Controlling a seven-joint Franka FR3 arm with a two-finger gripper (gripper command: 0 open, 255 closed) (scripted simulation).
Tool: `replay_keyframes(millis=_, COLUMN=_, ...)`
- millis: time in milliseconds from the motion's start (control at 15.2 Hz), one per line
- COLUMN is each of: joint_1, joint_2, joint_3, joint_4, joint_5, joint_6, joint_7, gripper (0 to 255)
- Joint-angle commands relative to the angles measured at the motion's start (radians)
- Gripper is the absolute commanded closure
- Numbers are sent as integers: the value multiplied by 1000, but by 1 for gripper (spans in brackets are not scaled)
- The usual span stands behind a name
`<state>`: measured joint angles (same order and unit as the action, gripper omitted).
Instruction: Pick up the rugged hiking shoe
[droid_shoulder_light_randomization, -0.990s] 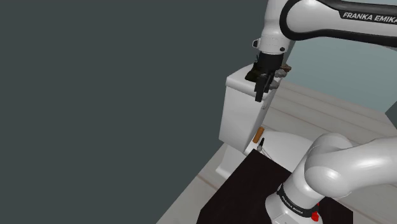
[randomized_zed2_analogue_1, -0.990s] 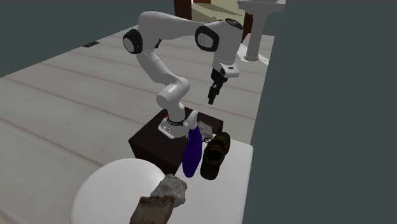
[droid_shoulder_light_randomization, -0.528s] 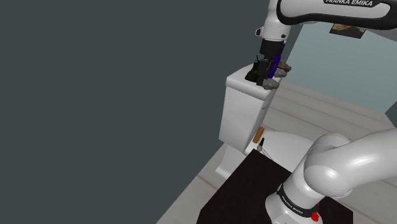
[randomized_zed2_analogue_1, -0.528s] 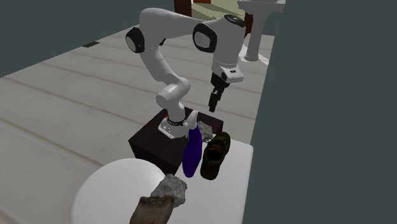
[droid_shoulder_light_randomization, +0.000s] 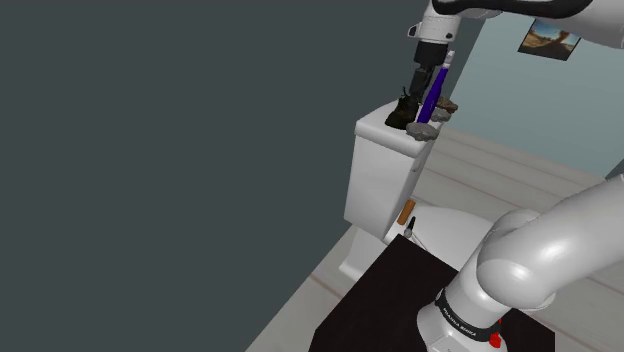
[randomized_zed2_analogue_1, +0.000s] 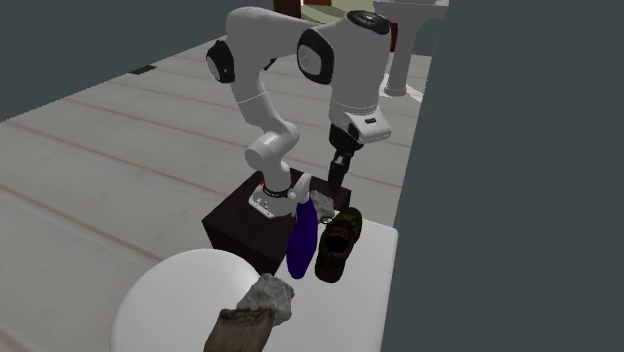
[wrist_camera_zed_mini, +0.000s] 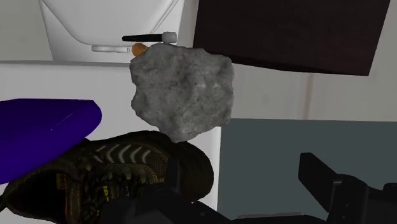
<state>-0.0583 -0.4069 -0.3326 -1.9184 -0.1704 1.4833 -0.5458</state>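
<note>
Hangs the gripper (randomized_zed2_analogue_1: 337, 178) wide open and empty, black fingers (wrist_camera_zed_mini: 337, 191) well parted, above the far end of a white cistern top (randomized_zed2_analogue_1: 372, 285). Just below, finds the brown hiking shoe (randomized_zed2_analogue_1: 337, 243) upright on that top, with a grey rock (randomized_zed2_analogue_1: 322, 205) just beside its far end and a blue bottle (randomized_zed2_analogue_1: 302, 238) standing close at the second exterior view's left. Farther left, meets the dark stand (randomized_zed2_analogue_1: 232, 218) on pale floorboards (randomized_zed2_analogue_1: 120, 150).

I can read nothing for certain here. The black band (droid_shoulder_light_randomization: 463, 322) at the arm's (droid_shoulder_light_randomization: 540, 255) base carries white lettering, too small for me.
</note>
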Motion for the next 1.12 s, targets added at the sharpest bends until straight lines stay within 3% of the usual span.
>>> replay_keyframes(millis=0, joint_1=-1, joint_2=58, joint_3=-37, joint_4=72, joint_5=14, joint_6=-3, joint_7=-54, gripper=0)
replay_keyframes(millis=594, joint_1=-49, joint_2=403, joint_3=-214, joint_4=499, joint_5=180, joint_6=-84, joint_7=-324, gripper=0)
replay_keyframes(millis=1056, joint_1=-42, joint_2=353, joint_3=-201, joint_4=340, joint_5=154, joint_6=31, joint_7=-306, gripper=0)
